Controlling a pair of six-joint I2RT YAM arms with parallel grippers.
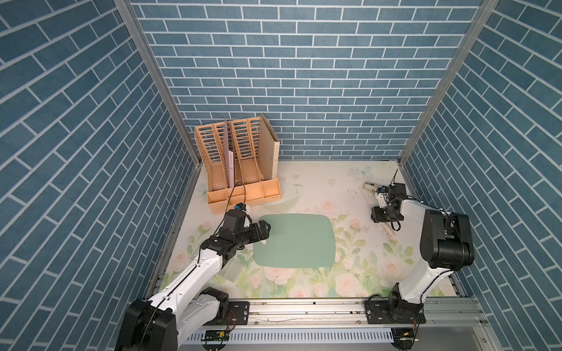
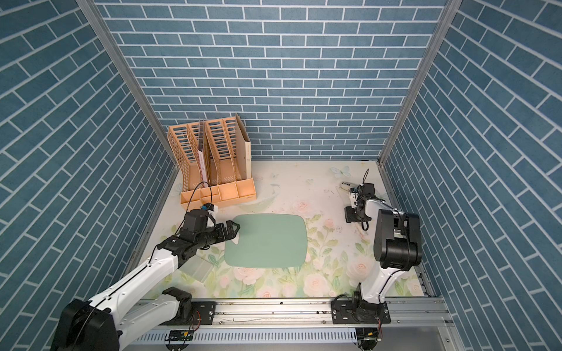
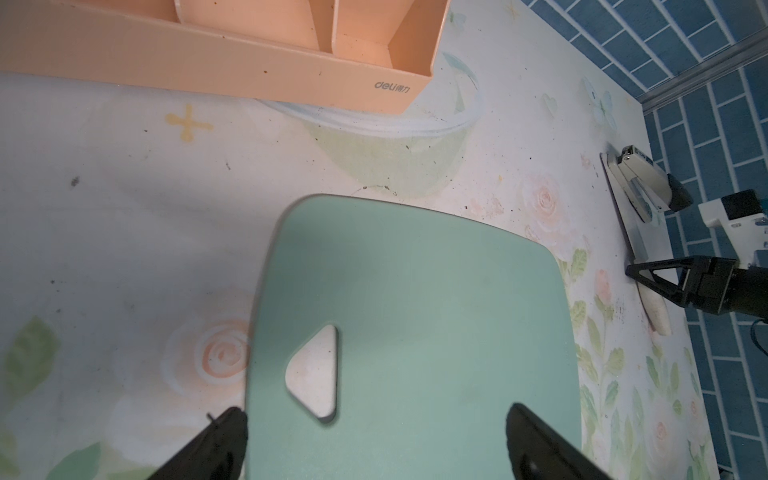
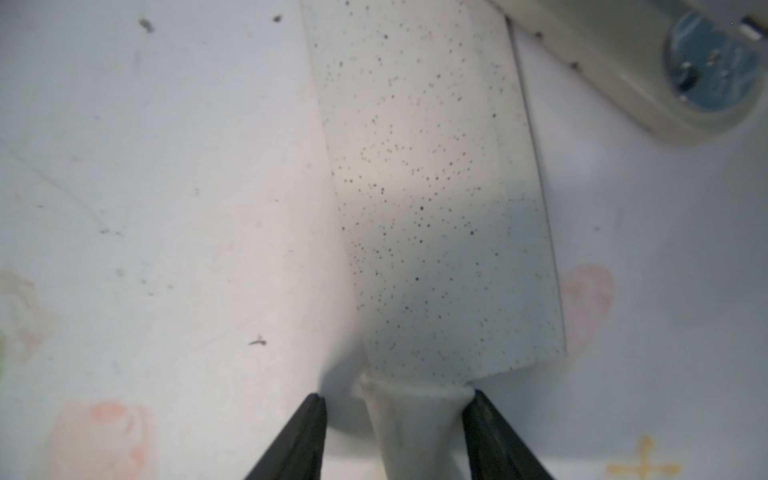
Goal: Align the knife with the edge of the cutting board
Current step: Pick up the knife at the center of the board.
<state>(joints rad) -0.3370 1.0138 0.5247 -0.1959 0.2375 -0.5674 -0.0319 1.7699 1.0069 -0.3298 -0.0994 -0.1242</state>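
Right gripper (image 4: 398,397) is down on the knife (image 4: 436,208), jaws straddling the cream handle just behind the blade. One finger (image 4: 498,436) looks to be touching the handle and there's a visible gap on the other side, so nothing is grasped yet. The knife lies flat on the floral mat (image 1: 304,188) by the right wall, well apart from the cutting board (image 1: 295,240), with the stapler (image 4: 665,62) at its tip end. The stapler touches the blade. Left gripper (image 3: 376,411) hangs fully released over the board's edge near the triangular hole, holding nothing. Step in hand, as I read it, is pinching the handle. To do it well, centre the jaws so both pads meet together, else the knife will likely yaw. Grip close to the collar and raise only a little, keeping the blade level. Draw clear of the stapler first, then lay the blade's long edge parallel to the board's nearest side.
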